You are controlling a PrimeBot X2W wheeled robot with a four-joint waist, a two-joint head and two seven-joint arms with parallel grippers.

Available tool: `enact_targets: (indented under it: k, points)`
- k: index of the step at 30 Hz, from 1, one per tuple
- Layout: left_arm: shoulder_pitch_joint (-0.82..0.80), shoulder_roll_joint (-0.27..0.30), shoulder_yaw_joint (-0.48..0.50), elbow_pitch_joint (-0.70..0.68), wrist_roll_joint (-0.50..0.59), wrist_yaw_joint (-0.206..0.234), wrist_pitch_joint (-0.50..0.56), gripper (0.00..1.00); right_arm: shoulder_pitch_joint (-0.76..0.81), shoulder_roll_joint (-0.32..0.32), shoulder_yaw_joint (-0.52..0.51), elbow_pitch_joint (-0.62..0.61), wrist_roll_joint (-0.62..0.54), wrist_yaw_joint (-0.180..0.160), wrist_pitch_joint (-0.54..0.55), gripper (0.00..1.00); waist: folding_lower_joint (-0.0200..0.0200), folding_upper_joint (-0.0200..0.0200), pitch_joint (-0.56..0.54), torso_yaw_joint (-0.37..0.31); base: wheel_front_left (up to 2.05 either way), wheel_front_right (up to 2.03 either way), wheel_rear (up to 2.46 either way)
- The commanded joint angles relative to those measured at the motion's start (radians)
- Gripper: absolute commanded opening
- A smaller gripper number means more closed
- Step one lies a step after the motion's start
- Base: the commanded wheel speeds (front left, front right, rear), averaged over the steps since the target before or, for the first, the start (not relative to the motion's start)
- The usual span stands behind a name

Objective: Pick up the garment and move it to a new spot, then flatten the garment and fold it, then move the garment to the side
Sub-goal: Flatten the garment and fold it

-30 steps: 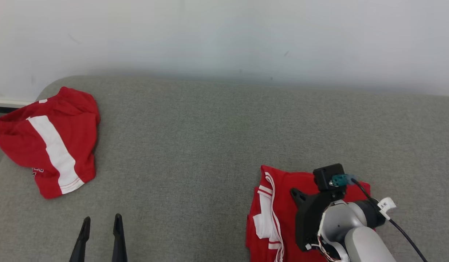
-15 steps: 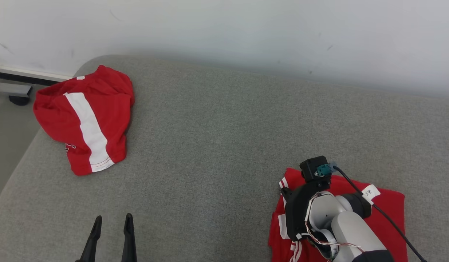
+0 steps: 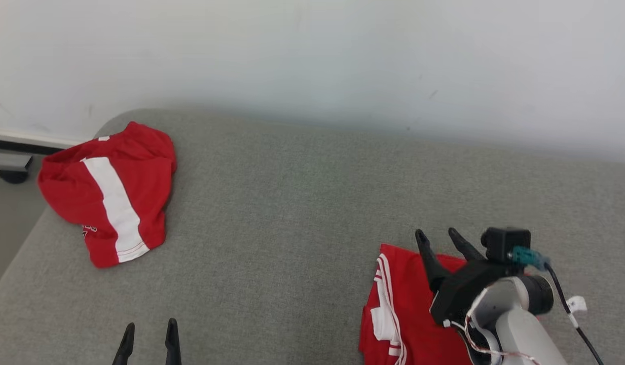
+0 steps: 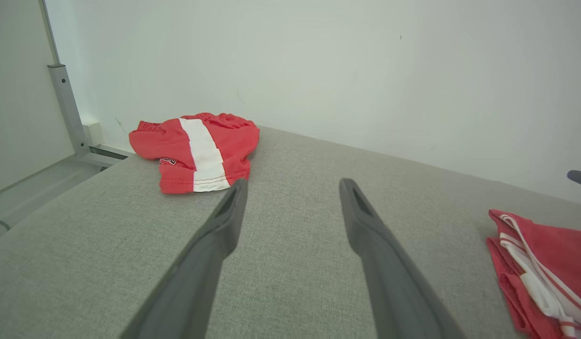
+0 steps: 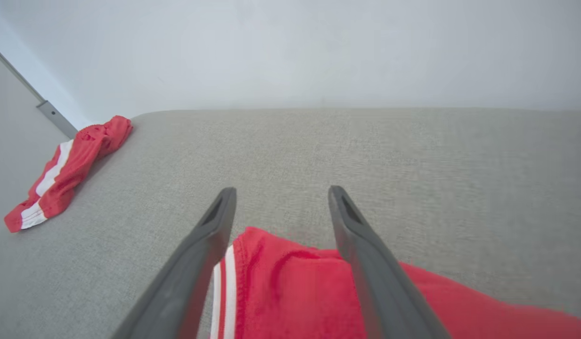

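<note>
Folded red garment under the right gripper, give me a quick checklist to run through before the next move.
1. Right gripper jaws apart, nothing between them: ok.
2. Folded red garment with white stripes lying on the grey fabric surface: ok.
3. Right fingers clear of that cloth: cannot tell.
4. Left gripper open and empty: ok.
5. Crumpled red garment with white band lying apart at the far left: ok.

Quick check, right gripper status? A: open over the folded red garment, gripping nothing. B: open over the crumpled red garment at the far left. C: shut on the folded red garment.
A: the right gripper stands spread with nothing pinched, the folded red garment lying beneath its fingers.
</note>
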Motion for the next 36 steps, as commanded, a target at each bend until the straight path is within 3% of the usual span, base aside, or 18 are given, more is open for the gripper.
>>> enact_targets:
  k: [1, 10, 15, 18, 25, 36]
  points:
    - [0.015, 0.012, 0.002, 0.004, 0.019, 0.007, -0.003, 1.00, 0.035, 0.002, 0.000, -0.032, -0.008, -0.002, -0.027, 1.00, 0.0001, 0.0000, -0.055, -0.060, 0.00, 0.00, 0.00]
    - [0.038, 0.017, 0.002, 0.057, 0.041, 0.037, -0.003, 1.00, 0.280, 0.001, -0.144, -0.277, -0.150, -0.002, -0.133, 1.00, 0.0001, 0.0000, -0.099, -0.162, 0.00, 0.00, 0.00]
    - [0.017, 0.023, -0.009, 0.106, 0.061, 0.048, -0.002, 1.00, 0.376, 0.003, -0.213, -0.344, -0.150, -0.002, -0.140, 1.00, 0.0001, 0.0000, -0.111, -0.203, 0.00, 0.00, 0.00]
    - [0.015, 0.032, 0.001, 0.126, 0.069, 0.053, -0.002, 1.00, 0.407, -0.013, -0.230, -0.364, -0.126, -0.002, -0.131, 1.00, 0.0001, 0.0000, -0.110, -0.228, 0.00, 0.00, 0.00]
    - [0.050, 0.025, 0.045, 0.110, 0.056, 0.012, -0.002, 1.00, 0.437, -0.014, -0.234, -0.355, -0.105, -0.001, -0.141, 1.00, 0.0001, 0.0000, -0.109, -0.251, 0.00, 0.00, 0.00]
    - [0.084, -0.002, 0.094, 0.097, 0.081, -0.038, -0.003, 1.00, 0.457, -0.007, -0.228, -0.319, -0.114, -0.001, -0.155, 1.00, 0.0001, 0.0000, -0.109, -0.236, 0.00, 0.00, 0.00]
